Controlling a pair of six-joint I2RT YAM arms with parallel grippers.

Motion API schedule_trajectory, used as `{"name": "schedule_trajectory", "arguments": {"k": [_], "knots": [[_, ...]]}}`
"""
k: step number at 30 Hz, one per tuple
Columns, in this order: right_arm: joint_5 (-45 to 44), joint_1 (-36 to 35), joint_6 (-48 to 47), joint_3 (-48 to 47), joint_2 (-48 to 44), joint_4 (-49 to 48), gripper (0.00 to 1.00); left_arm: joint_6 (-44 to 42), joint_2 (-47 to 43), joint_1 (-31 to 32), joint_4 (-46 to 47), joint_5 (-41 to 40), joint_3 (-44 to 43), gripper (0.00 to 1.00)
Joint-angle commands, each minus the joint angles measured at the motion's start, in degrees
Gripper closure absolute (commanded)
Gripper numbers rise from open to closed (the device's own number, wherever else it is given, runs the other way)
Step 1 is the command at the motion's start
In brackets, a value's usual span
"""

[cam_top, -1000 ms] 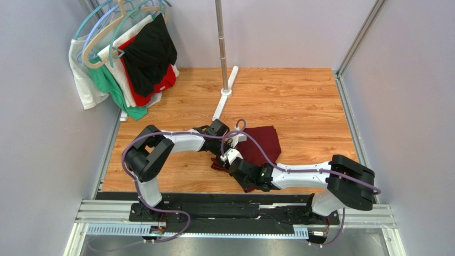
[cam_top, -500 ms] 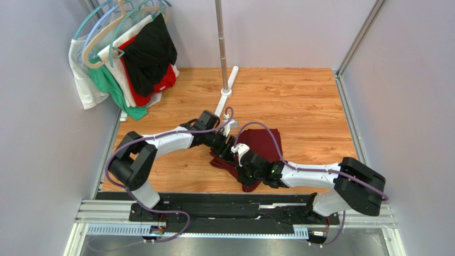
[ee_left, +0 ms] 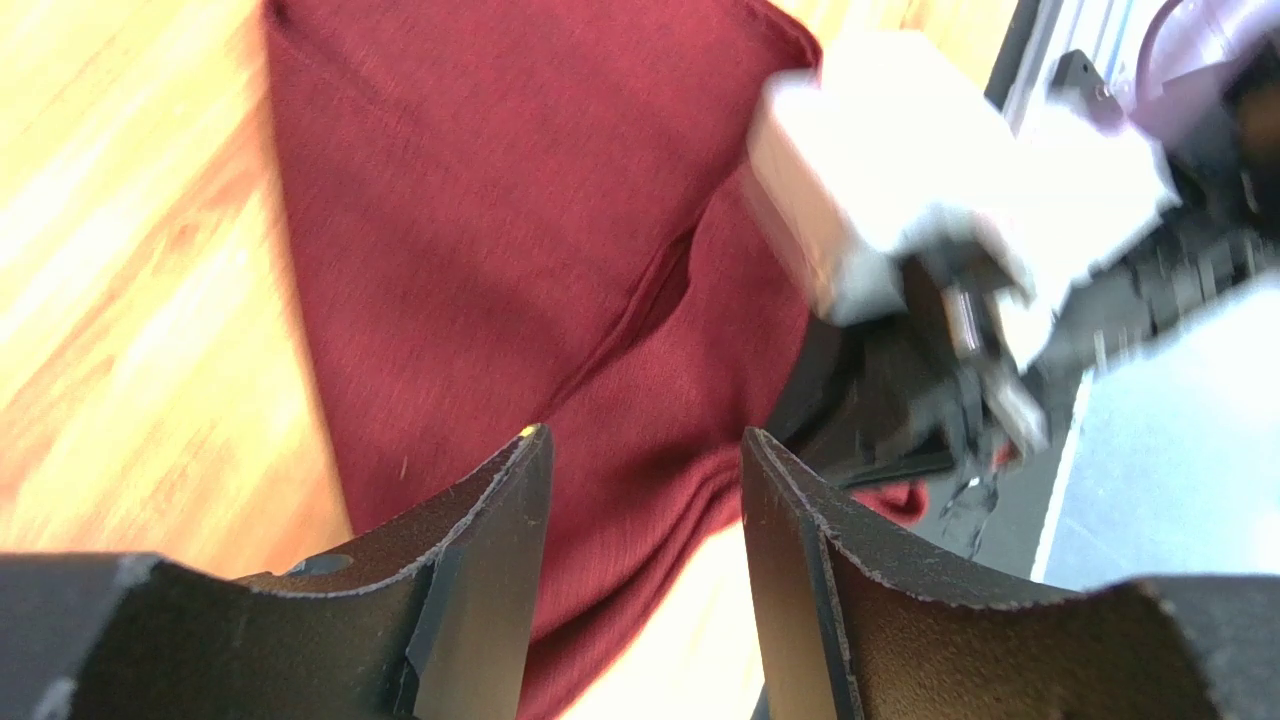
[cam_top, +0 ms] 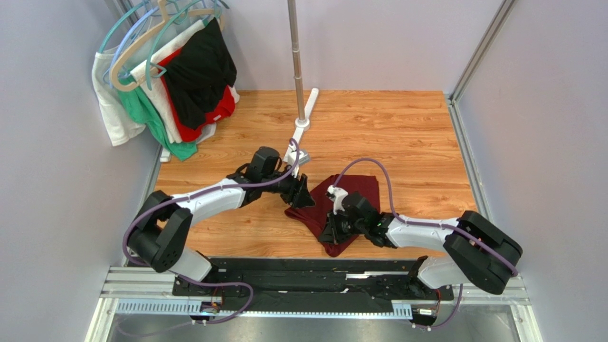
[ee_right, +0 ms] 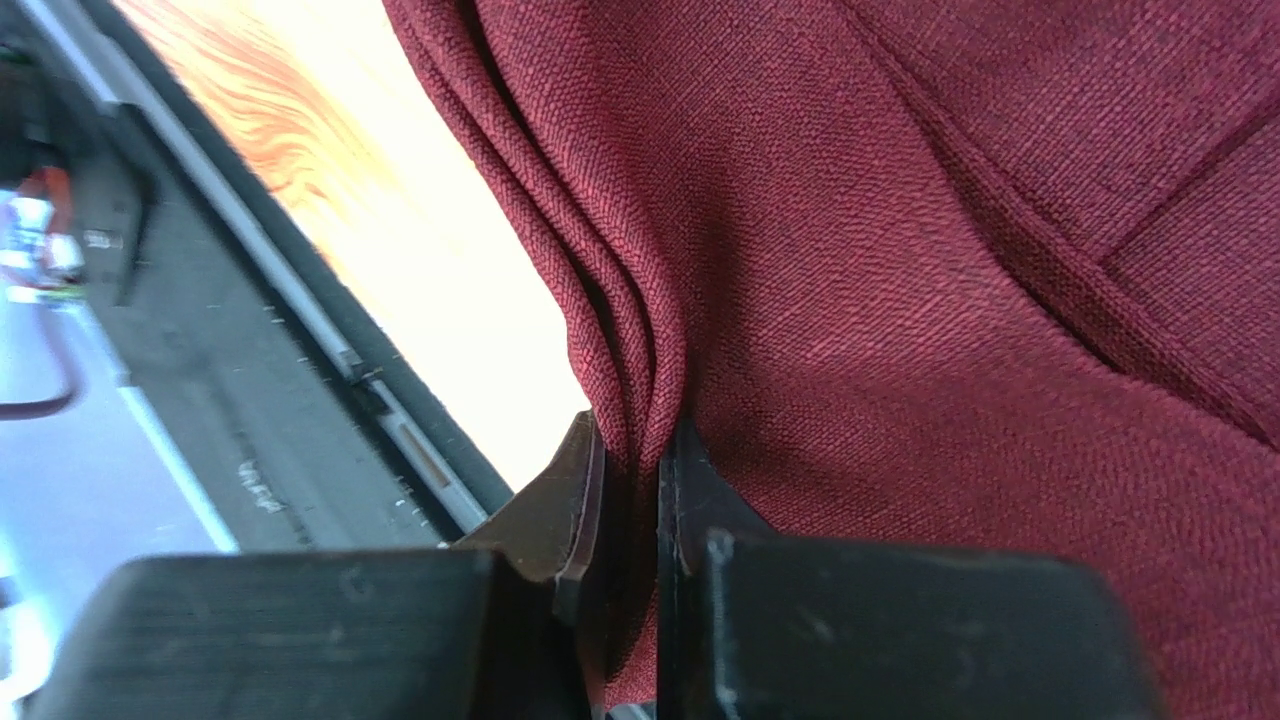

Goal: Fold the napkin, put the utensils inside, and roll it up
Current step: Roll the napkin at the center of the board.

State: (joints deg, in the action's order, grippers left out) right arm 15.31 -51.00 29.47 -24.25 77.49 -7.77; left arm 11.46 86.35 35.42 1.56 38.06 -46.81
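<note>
One dark red napkin (cam_top: 353,192) lies bunched on the wooden worktop (cam_top: 407,135), near its front edge, with the left end effector (cam_top: 303,194) at its left side and the right end effector (cam_top: 330,229) at its near end. From the left wrist, the jaws stand apart over the cloth, holding nothing. From the right wrist, the jaws pinch a napkin fold tight.

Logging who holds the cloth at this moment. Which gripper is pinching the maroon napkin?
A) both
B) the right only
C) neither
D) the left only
B: the right gripper has its fingers shut on a fold of the napkin, while the left gripper stands open with no cloth pinched between its fingers.
</note>
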Motion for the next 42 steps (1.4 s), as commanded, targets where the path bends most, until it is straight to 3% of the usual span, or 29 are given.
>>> {"name": "schedule_trajectory", "arguments": {"k": [1,6,17,21,23,31,42], "knots": [[7.3,3.7,3.8,3.9,0.8,3.6,1.0,0.7,-4.5,-1.0,11.3,2.0,5.3,0.42],[12.9,9.2,6.2,4.7,2.1,0.9,1.0,-1.9,-3.9,-1.0,12.5,2.7,8.5,0.42],[22.7,15.9,5.2,4.5,6.6,-2.6,1.0,-5.5,-12.0,-1.1,15.9,-5.5,16.7,0.41],[25.5,17.2,4.5,4.2,7.1,-3.2,1.0,-8.2,-9.6,-1.9,16.2,-6.4,16.2,0.4],[26.9,18.0,4.3,3.9,7.6,-3.2,1.0,-8.1,-8.7,-2.7,20.6,-6.3,16.9,0.4],[31.5,20.2,-1.1,0.8,10.6,2.0,1.0,-2.6,-3.1,-6.6,36.1,1.3,14.4,0.36],[36.5,20.4,-2.8,-2.2,15.0,0.7,1.0,3.5,10.7,-4.3,40.5,13.4,4.7,0.36]]}}
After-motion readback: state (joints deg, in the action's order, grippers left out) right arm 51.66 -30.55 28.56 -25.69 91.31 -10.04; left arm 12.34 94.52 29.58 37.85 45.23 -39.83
